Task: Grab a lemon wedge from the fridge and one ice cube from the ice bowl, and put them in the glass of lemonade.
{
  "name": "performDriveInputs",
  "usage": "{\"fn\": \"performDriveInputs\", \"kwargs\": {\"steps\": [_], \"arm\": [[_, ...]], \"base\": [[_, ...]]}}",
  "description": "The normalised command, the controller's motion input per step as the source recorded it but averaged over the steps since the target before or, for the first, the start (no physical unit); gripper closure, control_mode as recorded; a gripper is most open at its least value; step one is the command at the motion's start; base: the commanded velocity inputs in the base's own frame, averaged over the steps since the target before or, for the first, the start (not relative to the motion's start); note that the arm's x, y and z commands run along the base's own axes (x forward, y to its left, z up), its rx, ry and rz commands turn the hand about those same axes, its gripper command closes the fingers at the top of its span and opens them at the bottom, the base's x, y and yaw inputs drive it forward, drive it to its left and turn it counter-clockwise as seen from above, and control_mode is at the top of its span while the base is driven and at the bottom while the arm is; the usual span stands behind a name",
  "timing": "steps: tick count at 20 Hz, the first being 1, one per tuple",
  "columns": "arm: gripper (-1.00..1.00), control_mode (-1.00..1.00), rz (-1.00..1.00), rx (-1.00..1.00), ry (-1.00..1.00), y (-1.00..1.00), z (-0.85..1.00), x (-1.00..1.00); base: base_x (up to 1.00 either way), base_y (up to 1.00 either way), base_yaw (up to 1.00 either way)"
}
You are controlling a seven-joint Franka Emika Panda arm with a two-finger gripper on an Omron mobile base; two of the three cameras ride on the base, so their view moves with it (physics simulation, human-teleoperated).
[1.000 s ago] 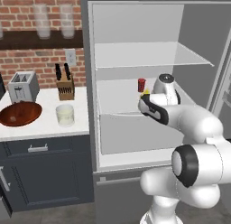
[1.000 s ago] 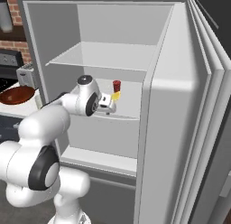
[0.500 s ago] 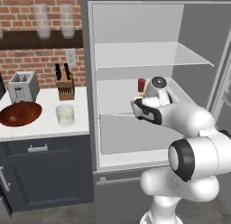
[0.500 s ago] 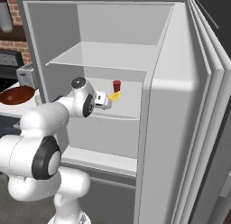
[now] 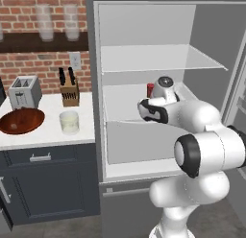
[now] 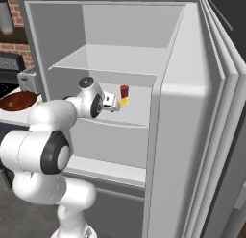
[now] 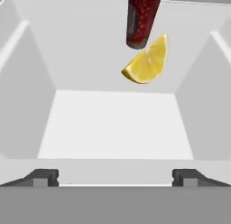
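Claw [image 6: 116,101] having moved left along the middle fridge [image 5: 144,64] shelf, hanging wide open, holding nothing, one lemon wedge [image 7: 145,63] touching one red can [image 7: 140,21].

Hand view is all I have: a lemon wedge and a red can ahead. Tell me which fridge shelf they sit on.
Observer: The lemon wedge and red can sit on the middle shelf of the fridge, in the right base view.
Operator: Report the gripper's distance.
Observer: The gripper is open, just short of the wedge, not touching it.
Operator: Give me the counter.
Observer: In the left base view, the ice bowl sits left of the fridge, in front of a toaster, with the glass of lemonade beside it.
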Motion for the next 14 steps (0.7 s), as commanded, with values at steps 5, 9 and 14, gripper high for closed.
{"fn": "performDriveInputs", "kwargs": {"steps": [5, 9, 14], "arm": [[-1.0, -1.0, 0.0, -0.02, -0.01, 0.0, -0.31, 0.02], [-1.0, -1.0, 0.0, 0.0, -0.06, -0.02, 0.0, 0.02], [-1.0, -1.0, 0.0, 0.0, -0.02, -0.15, 0.11, 0.25]], "base": [[0.0, 0.0, 0.0], [0.0, 0.0, 0.0], [0.0, 0.0, 0.0]]}}
